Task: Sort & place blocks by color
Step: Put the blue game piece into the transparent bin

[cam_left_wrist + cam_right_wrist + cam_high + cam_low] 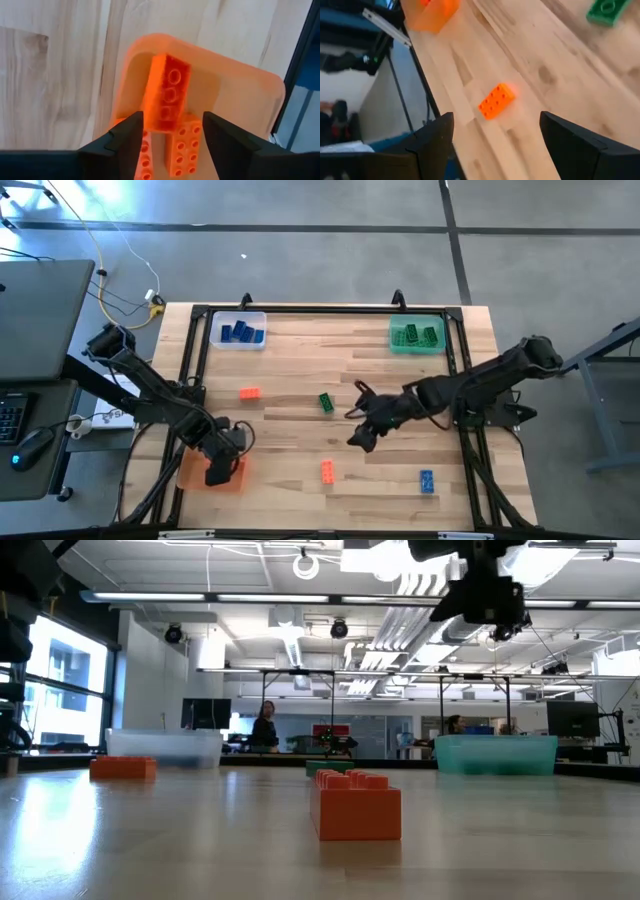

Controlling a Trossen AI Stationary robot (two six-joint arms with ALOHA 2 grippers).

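Note:
My left gripper [222, 462] hangs open over the orange tray [196, 476] at the table's near left corner. In the left wrist view an orange brick [167, 92] shows between and beyond the open fingers of the left gripper [172, 137], leaning on two other orange bricks [184, 150] in the tray [240, 95]. My right gripper [360, 436] is open above mid-table. In its wrist view a loose orange brick [496, 101] lies flat on the wood beyond the right gripper [495, 135]. Also loose on the table are an orange brick [250, 393], a green brick [326, 402] and a blue brick [427, 480].
A clear tray [238, 331] with blue bricks sits at the far left, and a green tray [416, 336] with green bricks at the far right. A black frame [300, 308] runs around the table. The low view shows the near orange brick [357, 805] and the right gripper [488, 592] high above.

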